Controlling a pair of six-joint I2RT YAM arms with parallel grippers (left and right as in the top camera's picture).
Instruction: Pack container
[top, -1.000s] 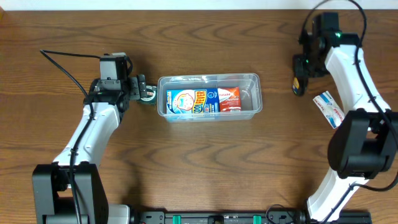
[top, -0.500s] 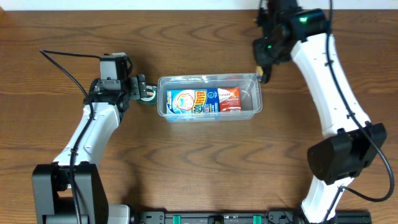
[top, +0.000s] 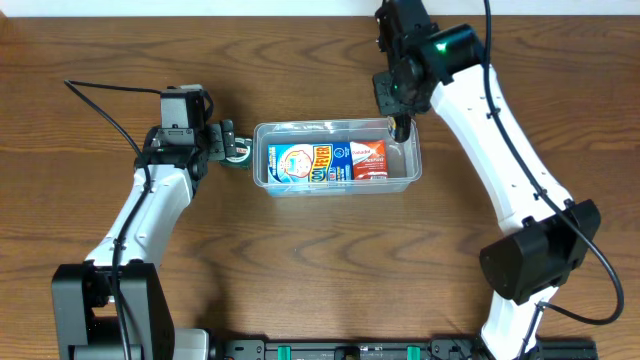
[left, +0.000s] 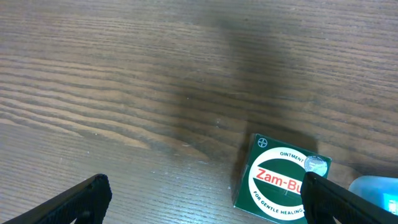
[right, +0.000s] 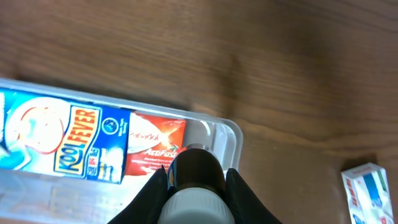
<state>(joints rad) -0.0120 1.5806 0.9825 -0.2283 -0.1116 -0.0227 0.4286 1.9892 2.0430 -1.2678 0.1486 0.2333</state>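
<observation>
Clear, shallow rectangular container (top: 402, 160) sits upright, partly filled.

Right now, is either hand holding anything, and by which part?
The right hand grips a dark-ended white cylinder by its sides; the left hand is open, empty.

The right gripper (top: 400, 122), jaws on a dark bottle (right: 195, 165), has swung left — now above the container's (top: 300, 127) right end.

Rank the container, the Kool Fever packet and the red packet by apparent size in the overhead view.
1. container, clearly the largest
2. Kool Fever packet, lying inside it
3. red packet, beside that packet, the smallest
</observation>
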